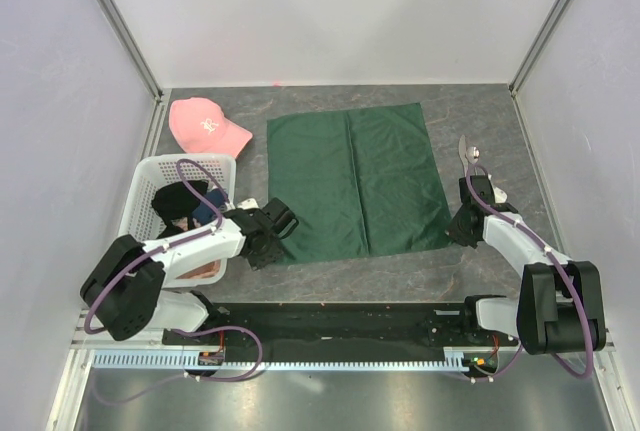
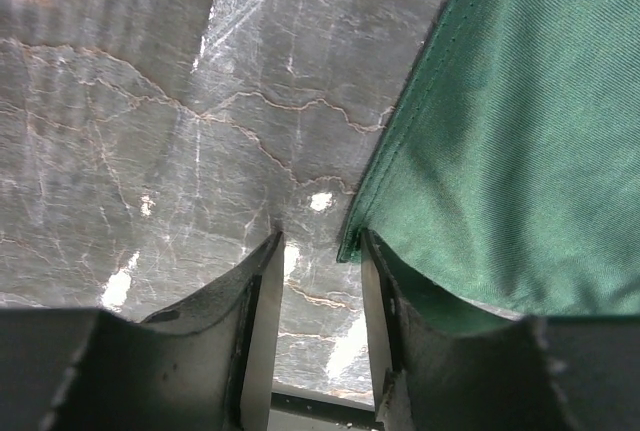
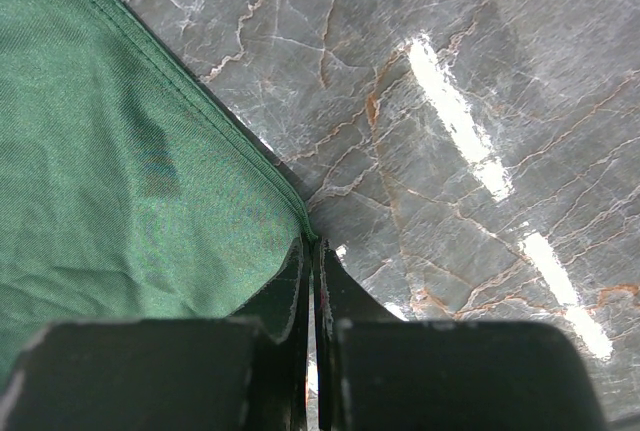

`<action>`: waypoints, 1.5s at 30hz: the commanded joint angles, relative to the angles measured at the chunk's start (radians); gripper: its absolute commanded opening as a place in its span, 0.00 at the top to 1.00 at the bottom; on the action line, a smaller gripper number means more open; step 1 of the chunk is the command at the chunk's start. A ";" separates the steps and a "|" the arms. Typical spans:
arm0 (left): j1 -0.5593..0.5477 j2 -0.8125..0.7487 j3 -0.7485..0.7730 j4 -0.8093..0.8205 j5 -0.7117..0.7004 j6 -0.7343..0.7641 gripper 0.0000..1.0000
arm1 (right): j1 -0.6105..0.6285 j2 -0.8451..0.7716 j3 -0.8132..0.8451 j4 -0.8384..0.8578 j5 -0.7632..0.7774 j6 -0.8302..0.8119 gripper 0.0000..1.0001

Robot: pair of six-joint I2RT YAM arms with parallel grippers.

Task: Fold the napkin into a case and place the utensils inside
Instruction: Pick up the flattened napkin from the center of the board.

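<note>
A dark green square napkin of soft cloth is seen spread flat and unfolded on the grey, marble-patterned tabletop, with a faint crease running down its middle. The left fingers are about a third open and closing at the napkin's near-left corner. Bare tabletop is seen in the gap between them, and the hemmed corner lies against the inner face of one finger without being pinched. The right fingers are pressed fully together at the near-right corner, and the tip of the cloth is caught in the slit between them. Shiny silver metal utensils lie on the tabletop just beyond the right arm, well clear of the napkin and partly hidden. A pink fabric cap lies at the far left; a small white emblem is carried on it, too small to be read. A white slotted plastic basket holding a black garment stands beside the left arm.
</note>
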State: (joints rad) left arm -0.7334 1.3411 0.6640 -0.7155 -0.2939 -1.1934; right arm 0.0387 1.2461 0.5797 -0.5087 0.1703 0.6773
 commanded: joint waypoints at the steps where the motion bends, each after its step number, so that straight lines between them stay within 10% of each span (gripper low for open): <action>1: -0.008 0.058 -0.033 0.086 -0.016 -0.064 0.61 | 0.001 -0.004 -0.018 0.012 -0.043 0.018 1.00; 12: -0.008 -0.029 -0.041 0.145 -0.071 0.026 0.98 | 0.001 -0.076 -0.029 -0.005 -0.069 -0.007 1.00; 22: -0.008 -0.385 -0.032 0.162 -0.059 0.198 0.98 | 0.000 -0.437 -0.002 -0.096 -0.109 -0.001 1.00; 33: -0.008 -0.572 0.023 0.159 -0.073 0.276 0.98 | 0.001 -0.494 0.089 -0.168 -0.134 -0.024 1.00; 45: -0.008 -0.801 0.241 0.235 -0.033 0.558 0.98 | 0.001 -0.674 0.513 -0.283 -0.235 -0.157 1.00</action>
State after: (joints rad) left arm -0.7372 0.6022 0.7555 -0.5644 -0.3313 -0.7918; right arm 0.0399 0.6250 0.8970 -0.7544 0.0025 0.5858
